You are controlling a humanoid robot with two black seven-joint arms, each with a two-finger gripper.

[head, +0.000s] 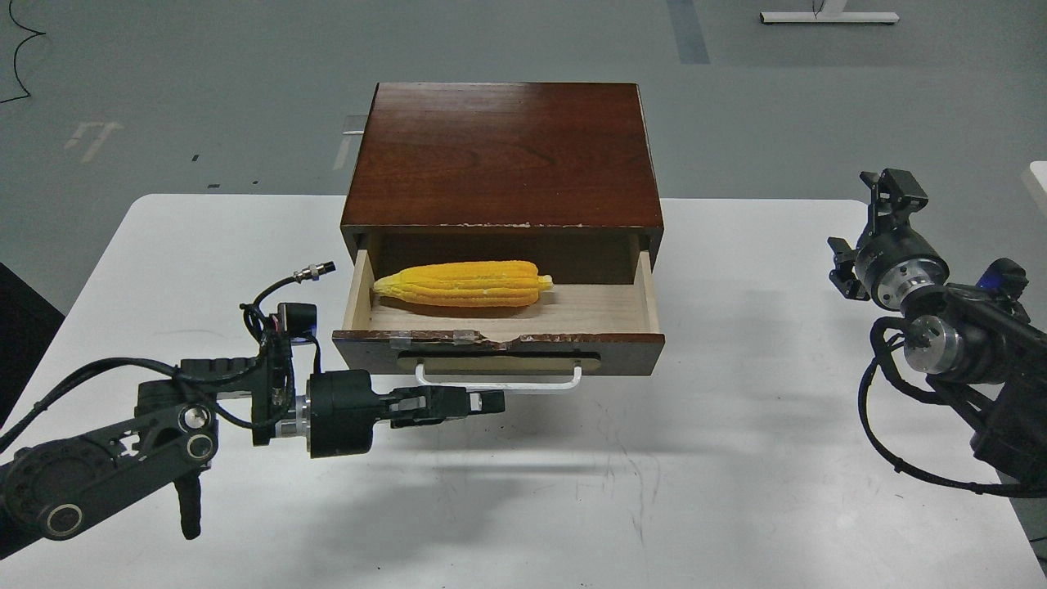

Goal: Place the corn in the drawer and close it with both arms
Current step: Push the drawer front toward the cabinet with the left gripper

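The yellow corn (465, 284) lies lengthwise in the pale wooden drawer (572, 321), near its back left. The drawer stands partly open from the reddish-brown cabinet (503, 155). Its dark chipped front (630, 356) carries a white bar handle (499, 384). My left gripper (493, 401) points right with its fingers together, right in front of the handle and just below it; I cannot tell whether it touches. It holds nothing. My right gripper (893, 190) is raised at the far right, well away from the cabinet, and too small and dark to tell its fingers apart.
The cabinet stands at the back middle of a white table (720, 458). Black cables (879, 425) hang from the right arm over the table's right edge. Grey floor lies beyond the table.
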